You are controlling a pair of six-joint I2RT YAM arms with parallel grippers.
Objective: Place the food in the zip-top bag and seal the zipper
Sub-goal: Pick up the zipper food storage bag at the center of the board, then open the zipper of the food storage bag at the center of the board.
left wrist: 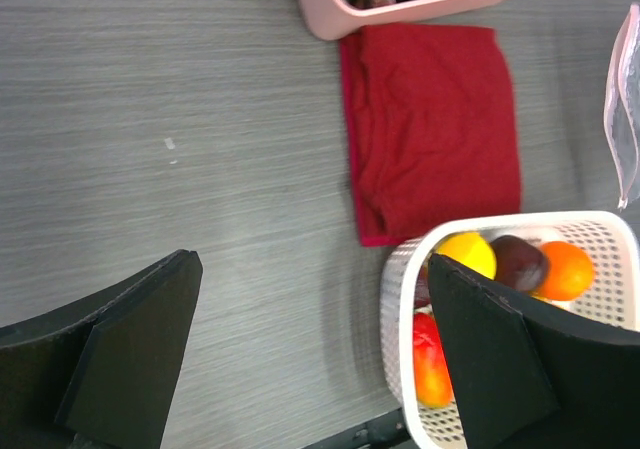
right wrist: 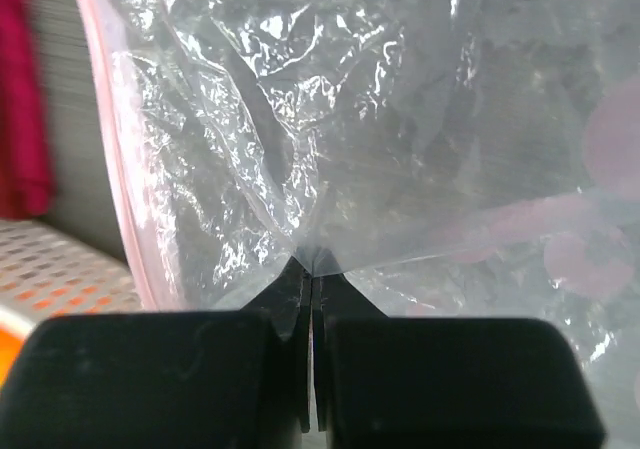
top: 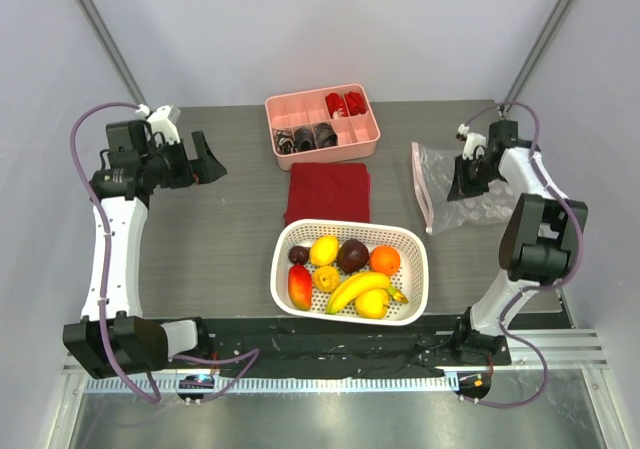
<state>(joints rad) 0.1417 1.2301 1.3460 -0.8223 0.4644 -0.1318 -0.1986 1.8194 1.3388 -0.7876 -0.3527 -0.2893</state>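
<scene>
White basket (top: pixel 415 269) w/ food (top: pixel 352 257) at 6 o'clock, grey wood-grain table (top: pixel 220 239), red cloth (top: pixel 327 192) ctr, L gripper (left wrist: pixel 315 269) at 9 jaws wide apart, R gripper (right wrist: pixel 310 274) at 3 pinched on zip-top bag (top: pixel 435 204), pink tray (top: pixel 370 147) at 12, pale walls (top: pixel 320 29) behind

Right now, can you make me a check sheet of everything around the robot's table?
Surface: grey wood-look table, no spills seen.
Job's things: fruit all in the white basket; zip-top bag lies at the right and looks empty; its pink zipper faces the basket.
Clutter: pink tray with small red and dark bits; folded red cloth between tray and basket.
Grippers: left tool open, empty, over bare table; right tool shut on the zip-top bag.
Cables: a purple cable loops along each arm; no snag seen.
Surroundings: pale walls, slanted metal poles.
</scene>
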